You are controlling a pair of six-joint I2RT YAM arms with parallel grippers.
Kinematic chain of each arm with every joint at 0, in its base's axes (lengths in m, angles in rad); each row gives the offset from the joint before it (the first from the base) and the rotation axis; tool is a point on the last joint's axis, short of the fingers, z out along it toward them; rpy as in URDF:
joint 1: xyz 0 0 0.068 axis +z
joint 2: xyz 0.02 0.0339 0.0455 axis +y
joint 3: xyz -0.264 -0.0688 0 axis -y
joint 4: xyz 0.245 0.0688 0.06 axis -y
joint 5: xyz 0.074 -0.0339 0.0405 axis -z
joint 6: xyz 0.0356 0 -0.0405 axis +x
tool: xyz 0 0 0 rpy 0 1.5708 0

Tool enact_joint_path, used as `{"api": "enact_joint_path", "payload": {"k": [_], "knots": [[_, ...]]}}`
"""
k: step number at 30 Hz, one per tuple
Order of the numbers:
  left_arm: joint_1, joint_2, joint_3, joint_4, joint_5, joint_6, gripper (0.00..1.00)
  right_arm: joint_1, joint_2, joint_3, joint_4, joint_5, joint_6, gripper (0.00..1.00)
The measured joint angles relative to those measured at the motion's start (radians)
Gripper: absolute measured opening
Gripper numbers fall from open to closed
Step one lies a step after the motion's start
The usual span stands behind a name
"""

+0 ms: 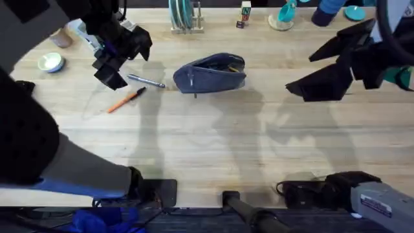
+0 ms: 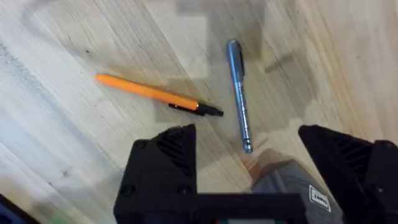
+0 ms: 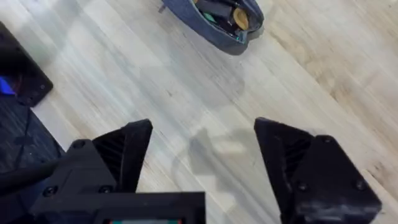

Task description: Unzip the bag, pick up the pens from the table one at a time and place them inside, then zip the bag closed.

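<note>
From where I stand, the first step looks done: the bag (image 1: 210, 73) sits in the middle of the far half of the tabletop (image 1: 213, 149) with its zip drawn back, and the right wrist view looks into the gaping mouth, where some dark and yellowish items already lie. Neither of the pens has gone in yet. The orange pen (image 1: 126, 99) and the silvery pen (image 1: 146, 81) both lie flat on the wood to the left of the bag, close together but not touching, the silvery one nearer to the bag.

The left claw (image 1: 115, 57) hangs just above that pair, its black fingers spread wide with nothing between them; its wrist view looks straight down on both pens, with the silvery one lying nearer the gap. The right claw (image 1: 330, 68) hovers well off to the right of the bag, also spread and empty.

So I judge the job barely past its opening: two separate pick-and-place trips remain, then closing the zip.
</note>
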Motion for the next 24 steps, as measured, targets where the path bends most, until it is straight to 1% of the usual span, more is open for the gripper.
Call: {"api": "enact_joint_path", "payload": {"k": [6, 17, 24], "knots": [[0.005, 0.048, 0.0, 0.029, 0.001, -0.006, 0.995, 0.0, 0.0, 0.0, 0.0, 0.0, 0.0, 0.997], [0.043, 0.133, 0.0, 0.074, 0.009, -0.006, 0.997, 0.0, 0.0, 0.0, 0.0, 0.0, 0.0, 0.998], [0.045, 0.162, -0.001, 0.122, 0.013, -0.006, 0.978, 0.0, 0.0, 0.0, 0.0, 0.0, 0.0, 0.998]]}}
